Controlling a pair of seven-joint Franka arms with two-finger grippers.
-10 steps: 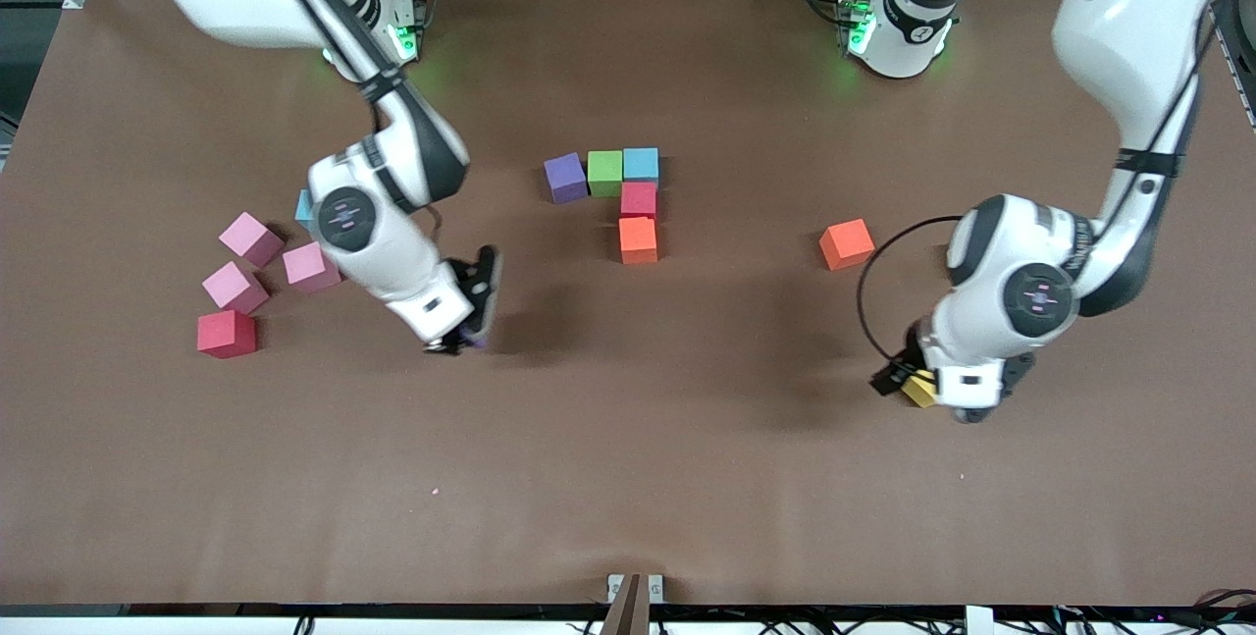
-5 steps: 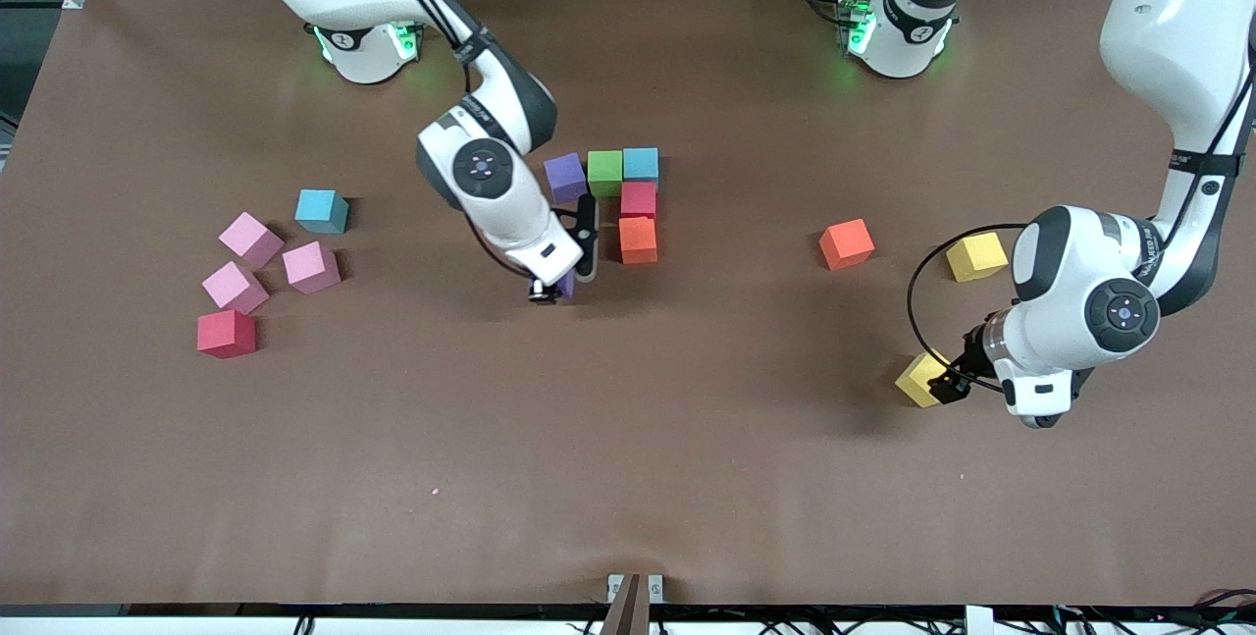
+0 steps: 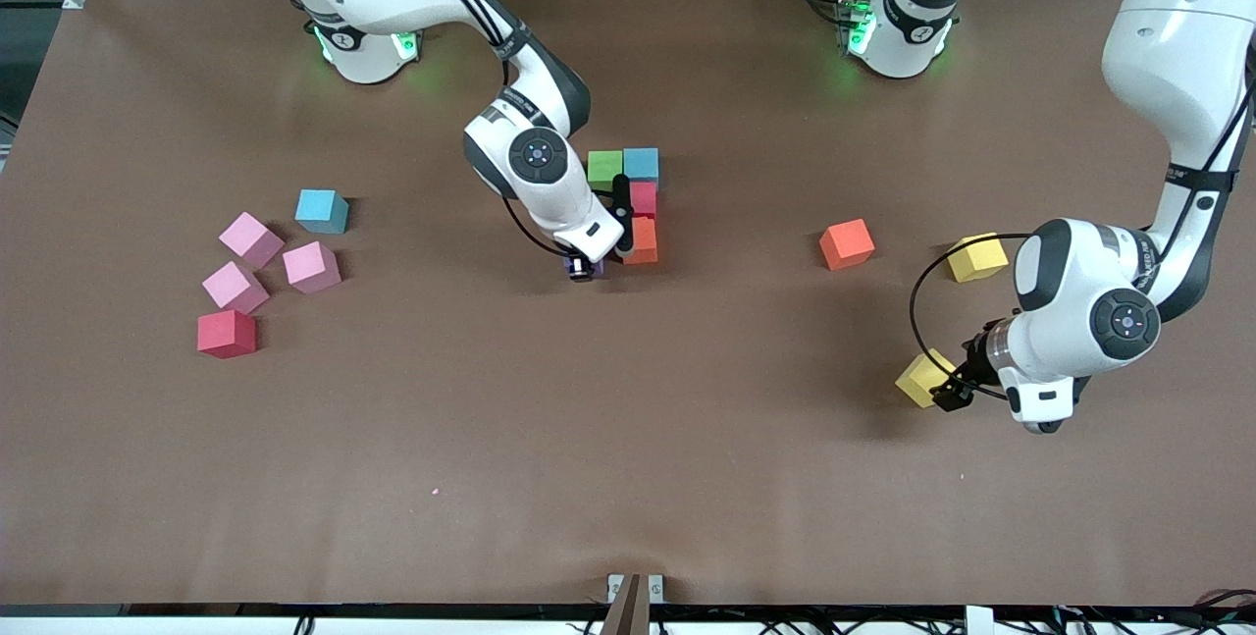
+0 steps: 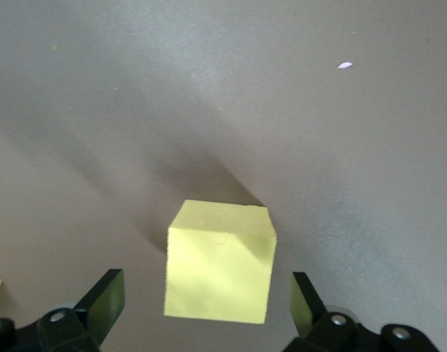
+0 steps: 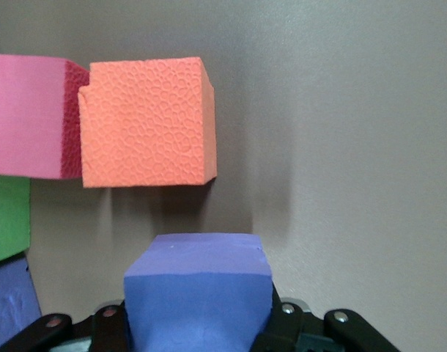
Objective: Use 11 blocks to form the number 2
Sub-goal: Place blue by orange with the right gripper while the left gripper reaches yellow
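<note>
A purple block [image 5: 198, 290] is clamped in the right end effector [image 3: 587, 265], held low just beside the orange block [image 3: 640, 239] that ends the partial figure at mid-worktop. Touching that orange block on the side farther from the front camera is a red block [image 3: 643, 197], then a light blue block [image 3: 641, 164] with a green block [image 3: 604, 169] beside it. No writing is legible on any block. The left end effector [image 3: 950, 394] has its fingers spread wide around a yellow block [image 4: 219, 271] on the brown worktop [image 3: 628, 478], not touching it, well toward the left arm's end from the orange block.
</note>
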